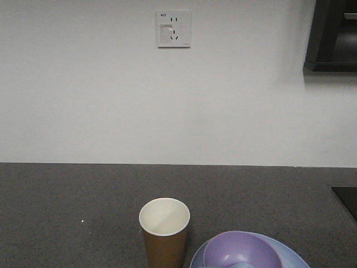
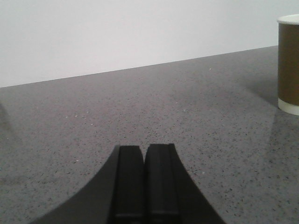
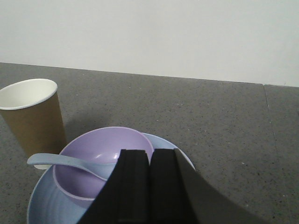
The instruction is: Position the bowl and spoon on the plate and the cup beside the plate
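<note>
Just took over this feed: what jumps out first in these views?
The purple bowl sitting on the pale blue plate, with the spoon resting in it, handle over the rim towards the cup. The brown paper cup stands upright just left of the plate. Both grippers, left and right, look shut and empty.

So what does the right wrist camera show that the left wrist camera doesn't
Only the right wrist view shows the small lavender-purple plastic bowl on the round pale blue plate, with the pale blue plastic spoon resting in the bowl, plus the shut right gripper. Only the left wrist view shows the shut left gripper. Both show the brown paper cup standing upright on the grey speckled countertop.
</note>
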You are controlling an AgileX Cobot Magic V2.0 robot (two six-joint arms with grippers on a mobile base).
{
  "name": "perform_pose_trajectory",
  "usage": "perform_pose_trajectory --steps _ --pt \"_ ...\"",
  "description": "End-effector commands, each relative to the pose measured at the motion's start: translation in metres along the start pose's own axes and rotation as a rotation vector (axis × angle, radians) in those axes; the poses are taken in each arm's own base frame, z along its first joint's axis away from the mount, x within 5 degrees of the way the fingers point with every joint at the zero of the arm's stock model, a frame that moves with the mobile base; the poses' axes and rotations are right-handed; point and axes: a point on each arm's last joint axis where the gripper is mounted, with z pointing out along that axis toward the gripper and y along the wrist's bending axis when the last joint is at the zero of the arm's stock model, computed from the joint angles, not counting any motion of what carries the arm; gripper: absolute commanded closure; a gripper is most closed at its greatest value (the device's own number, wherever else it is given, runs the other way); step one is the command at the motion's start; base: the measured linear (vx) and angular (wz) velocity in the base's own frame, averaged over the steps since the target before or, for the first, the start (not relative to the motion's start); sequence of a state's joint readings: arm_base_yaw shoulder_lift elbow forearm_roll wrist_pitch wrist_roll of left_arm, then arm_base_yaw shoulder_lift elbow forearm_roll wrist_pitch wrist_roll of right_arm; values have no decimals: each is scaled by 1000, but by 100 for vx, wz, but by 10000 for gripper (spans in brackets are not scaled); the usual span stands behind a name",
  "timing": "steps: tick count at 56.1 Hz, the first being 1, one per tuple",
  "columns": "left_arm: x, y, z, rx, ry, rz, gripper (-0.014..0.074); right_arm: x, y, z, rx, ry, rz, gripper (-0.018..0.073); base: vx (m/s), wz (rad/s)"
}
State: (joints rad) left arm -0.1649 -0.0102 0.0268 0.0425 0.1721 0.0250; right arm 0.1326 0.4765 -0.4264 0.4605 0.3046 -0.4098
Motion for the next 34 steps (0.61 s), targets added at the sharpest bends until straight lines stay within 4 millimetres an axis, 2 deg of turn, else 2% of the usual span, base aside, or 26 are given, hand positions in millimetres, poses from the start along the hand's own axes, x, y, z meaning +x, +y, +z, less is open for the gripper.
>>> perform_pose_trajectory --steps 1,6,12,26,34 --pt "-17 1 -3 -5 -115 -10 596 -15 -3 -2 39 -88 -43 565 0 0" --pt "-17 1 -3 -5 -115 -10 596 -9 -5 -3 65 -77 -68 565 0 0" --pt "-17 1 -3 -5 -115 -10 596 8 -9 -8 111 -111 -64 565 0 0" --pt "-17 1 -3 -5 -115 -10 596 75 -12 -24 132 -288 -46 565 0 0" --pt "-17 1 -3 -5 -115 -10 596 102 -13 -25 139 -314 16 565 0 0"
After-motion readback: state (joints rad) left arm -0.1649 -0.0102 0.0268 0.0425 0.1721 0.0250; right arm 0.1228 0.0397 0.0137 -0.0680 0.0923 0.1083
